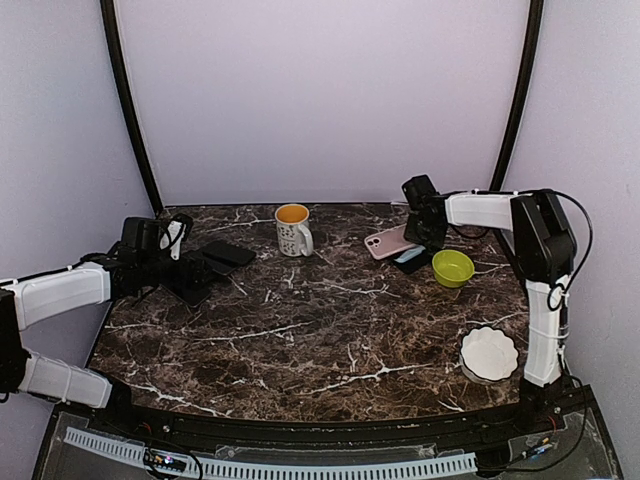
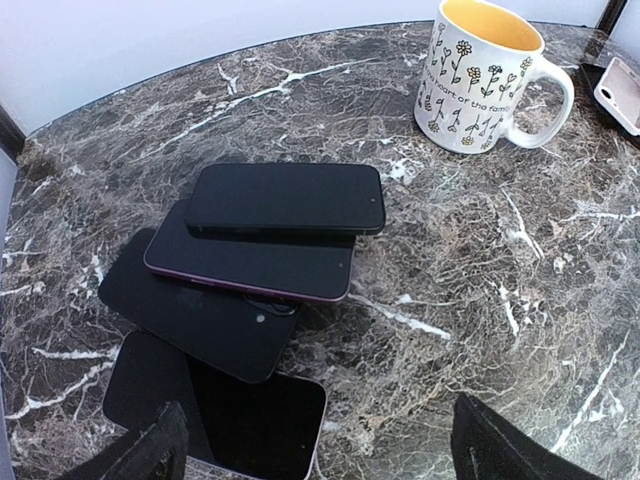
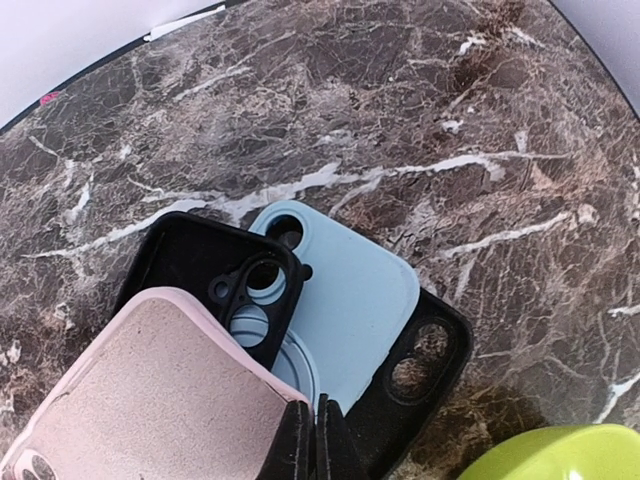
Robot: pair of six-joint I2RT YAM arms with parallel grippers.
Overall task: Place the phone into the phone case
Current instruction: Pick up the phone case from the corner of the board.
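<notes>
Several dark phones lie in an overlapping pile (image 2: 285,198) at the table's far left, also seen in the top view (image 1: 228,254). The top one is black, the one under it has a purple edge (image 2: 250,265), and the nearest has a pale edge (image 2: 250,425). My left gripper (image 2: 320,455) is open and empty just near of the pile. Several cases lie stacked at the far right: a pink case (image 3: 150,390), a black case (image 3: 190,265), a light blue case (image 3: 355,290) and another black case (image 3: 430,350). My right gripper (image 3: 318,445) is shut on the pink case's edge (image 1: 388,241).
A flowered white mug (image 1: 293,228) with a yellow inside stands at the back middle, right of the phones (image 2: 480,80). A green bowl (image 1: 453,267) sits just right of the cases (image 3: 560,455). A white scalloped dish (image 1: 489,352) lies at the near right.
</notes>
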